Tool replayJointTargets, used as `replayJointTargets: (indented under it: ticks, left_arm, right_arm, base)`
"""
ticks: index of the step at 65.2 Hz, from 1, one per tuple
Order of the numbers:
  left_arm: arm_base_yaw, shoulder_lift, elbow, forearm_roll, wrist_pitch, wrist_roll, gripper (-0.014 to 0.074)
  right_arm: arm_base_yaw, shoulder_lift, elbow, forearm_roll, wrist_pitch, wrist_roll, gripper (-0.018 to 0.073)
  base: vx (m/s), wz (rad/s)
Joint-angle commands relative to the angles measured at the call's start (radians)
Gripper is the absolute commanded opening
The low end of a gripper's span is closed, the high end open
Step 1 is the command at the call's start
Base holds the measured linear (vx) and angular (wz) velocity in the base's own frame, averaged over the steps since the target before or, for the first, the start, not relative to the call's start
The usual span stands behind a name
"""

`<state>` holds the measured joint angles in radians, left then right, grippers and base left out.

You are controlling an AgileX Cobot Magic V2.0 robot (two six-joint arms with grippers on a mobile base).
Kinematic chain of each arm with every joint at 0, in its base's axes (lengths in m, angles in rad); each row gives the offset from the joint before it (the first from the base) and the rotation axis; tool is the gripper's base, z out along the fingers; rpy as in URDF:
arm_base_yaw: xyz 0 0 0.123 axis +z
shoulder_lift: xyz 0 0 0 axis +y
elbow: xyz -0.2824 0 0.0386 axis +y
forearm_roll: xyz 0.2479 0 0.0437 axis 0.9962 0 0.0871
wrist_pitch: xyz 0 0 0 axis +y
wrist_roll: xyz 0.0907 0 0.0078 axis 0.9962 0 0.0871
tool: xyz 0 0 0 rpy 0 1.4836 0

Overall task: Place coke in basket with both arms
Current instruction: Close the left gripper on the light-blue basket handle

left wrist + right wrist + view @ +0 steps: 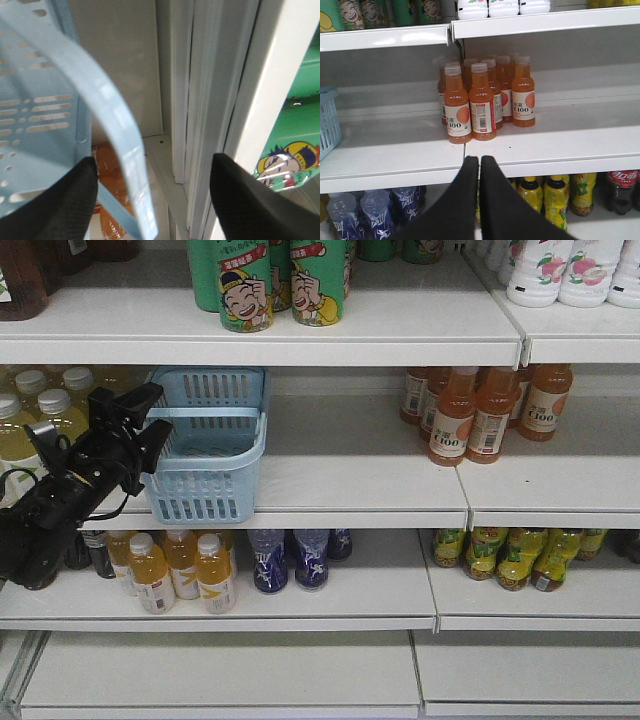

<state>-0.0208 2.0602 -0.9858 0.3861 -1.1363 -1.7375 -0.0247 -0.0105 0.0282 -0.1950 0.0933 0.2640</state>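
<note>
The coke (622, 192) stands on the lower shelf (605, 227) at the far right of the right wrist view. Its red label shows, and its cap is hidden behind the front edge of the middle shelf (560, 145) above it. Yellow-green bottles (555, 197) stand just beside it on its left. The basket (205, 475) sits on the middle shelf well to the left, far from the coke and one level higher. The left pincer (153, 162) is spread, with the basket's handle (120, 145) passing between its fingers, nearer the left one and not clamped. The right pincer (480, 165) is pressed together on nothing, in front of the middle shelf's edge below the orange juice bottles (481, 102). The coke looks full, so it is likely fairly heavy for its slim shape, with a smooth, round body that gives a little under pressure. The label is probably slick. The best hold is likely across the body at or just below the label, squarely side to side, so the bottle neither twists nor tips. The right pincer would have to spread first and drop to the lower shelf, with little room beside the neighbouring bottles.
</note>
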Motion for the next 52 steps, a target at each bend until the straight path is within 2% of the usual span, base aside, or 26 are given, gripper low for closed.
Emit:
replayJointTargets:
  ticks: [1, 22, 30, 40, 52]
  left_arm:
    - [-0.002, -0.037, -0.053, -0.022, -0.067, -0.009, 0.0469]
    - [-0.003, 0.009, -0.122, -0.023, -0.025, -0.011, 0.0465]
    - [-0.004, 0.01, -0.125, -0.032, -0.022, -0.012, 0.0427]
    - [-0.004, 0.01, -0.125, -0.028, -0.025, -0.036, 0.0304]
    - [-0.004, 0.01, -0.125, -0.014, -0.027, -0.036, 0.0079]
  right_arm:
    - [-0.002, -0.017, 0.011, -0.012, -0.072, -0.007, -0.0005]
    - [-0.002, -0.017, 0.011, -0.012, -0.072, -0.007, -0.0005]
    - [-0.002, -0.017, 0.011, -0.012, -0.072, -0.007, -0.0005]
    - [-0.002, -0.017, 0.011, -0.012, -0.072, -0.007, -0.0005]
    - [-0.002, -0.017, 0.011, -0.012, -0.072, -0.007, -0.0005]
  base:
    - [0.0, 0.0]
    - [0.0, 0.0]
    - [0.0, 0.0]
    - [0.0, 0.0]
    - [0.0, 0.0]
